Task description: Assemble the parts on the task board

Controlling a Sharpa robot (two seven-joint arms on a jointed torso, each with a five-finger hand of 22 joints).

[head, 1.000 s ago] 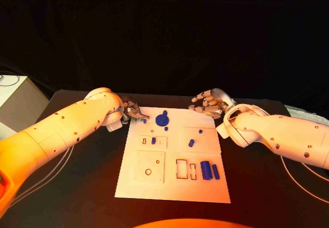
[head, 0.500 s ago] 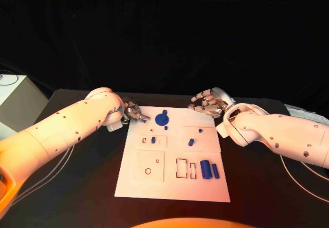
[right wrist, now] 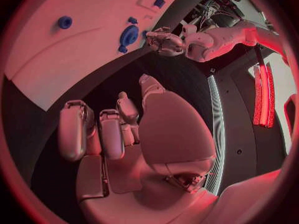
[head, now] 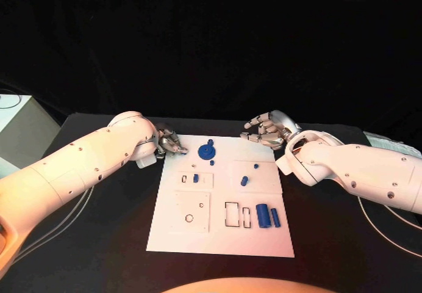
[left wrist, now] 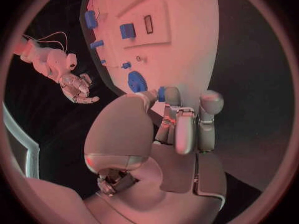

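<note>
Task board point(head: 220, 244) far corner: left hand point(head: 169, 144) pinches a small blue part point(left wrist: 161, 94); right hand point(head: 266, 132) half-curled, holding nothing

A black table point(head: 105, 244) carries thin cables point(head: 387, 235); a white box point(head: 22, 131) stands beside it.

My task board point(head: 220, 235) was white on the black table point(head: 343, 244). Its parts point(head: 263, 216) were blue. My arms point(head: 79, 165) were white, my hands point(head: 266, 131) silver.
</note>
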